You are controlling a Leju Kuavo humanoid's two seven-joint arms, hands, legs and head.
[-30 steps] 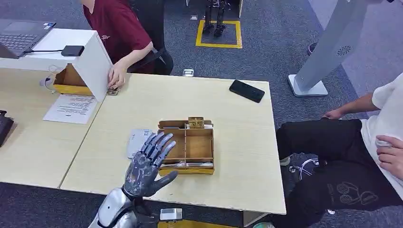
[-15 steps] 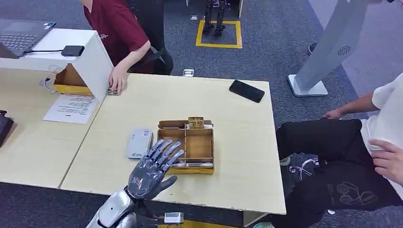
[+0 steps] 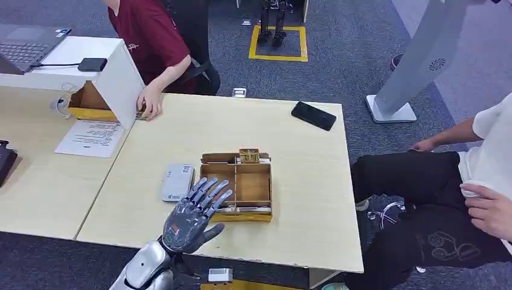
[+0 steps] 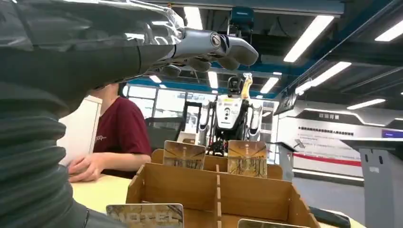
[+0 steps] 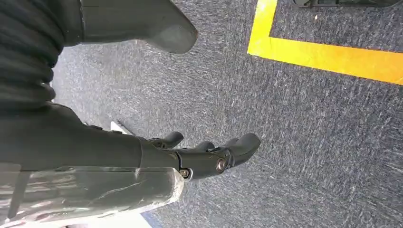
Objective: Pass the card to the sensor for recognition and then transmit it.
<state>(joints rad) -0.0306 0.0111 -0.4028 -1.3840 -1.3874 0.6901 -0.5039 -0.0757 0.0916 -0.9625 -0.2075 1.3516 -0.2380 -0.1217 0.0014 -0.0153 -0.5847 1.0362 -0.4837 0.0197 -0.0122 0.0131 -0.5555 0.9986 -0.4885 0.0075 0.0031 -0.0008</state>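
Standing upright in the wooden box [image 3: 253, 184], gold-brown cards [image 4: 184, 155] face the empty, spread left hand [image 3: 190, 217].

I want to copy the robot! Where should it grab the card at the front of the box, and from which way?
Probably by its top edge, coming down from above. The front card stands upright against the box wall, so only its top sticks up free. The left hand hovers open just over it, so its fingers could pinch there.
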